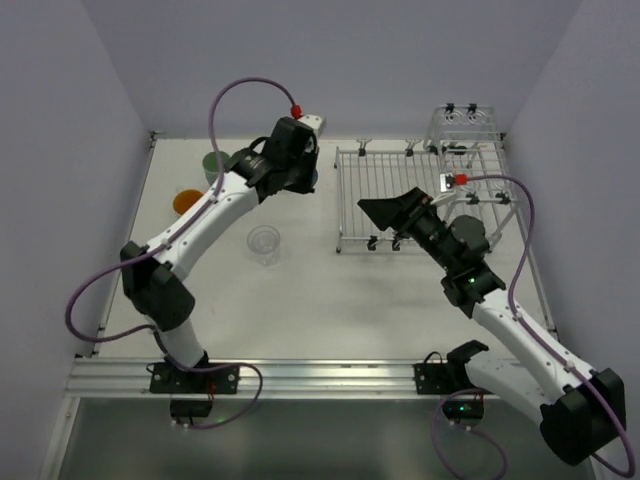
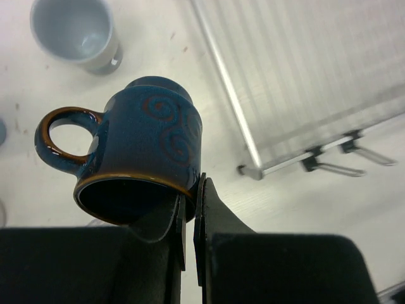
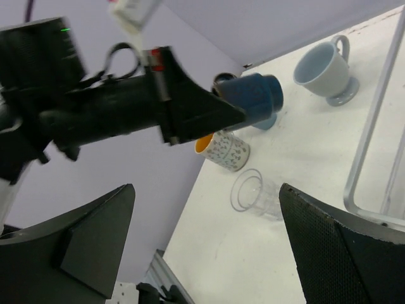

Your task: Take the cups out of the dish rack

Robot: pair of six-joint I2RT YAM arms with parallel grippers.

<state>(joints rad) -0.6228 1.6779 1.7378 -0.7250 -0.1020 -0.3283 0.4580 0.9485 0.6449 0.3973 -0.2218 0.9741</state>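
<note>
White table (image 1: pixel 330 310) boxed in by plain lavender walls (image 1: pixel 350 60) on three sides, nothing fancy. The biggest thing on it is the wire dish rack (image 1: pixel 400 185). From the left gripper (image 2: pixel 190 212) it sits off to the right of the fingers, close by but not touching. The small raised basket (image 1: pixel 465 122) is at the rack's far corner, well away from both grippers, and I can't make out what's in it.

The left gripper is pinched narrow on the rim of the navy mug (image 2: pixel 152 145). One finger is inside the lip and one outside, and the mug is tipped so its mouth faces back at the wrist, with the handle out to the left. It's outside the rack, over the table.

The right gripper (image 3: pixel 205 190) is spread wide and holds nothing. It's over the rack's near left corner, pointing out across the table at the left arm.

Cups on the table:
- The whitish mug (image 2: pixel 76 31) stands upright just past the navy one, beyond the left fingertips.
- The clear glass (image 1: pixel 264 243) is straight ahead of the right gripper's open fingers.
- A patterned cup with an orange inside (image 3: pixel 224 150) is a bit further out.
- A green cup (image 1: pixel 213 162) is beside the left arm's wrist.
</note>
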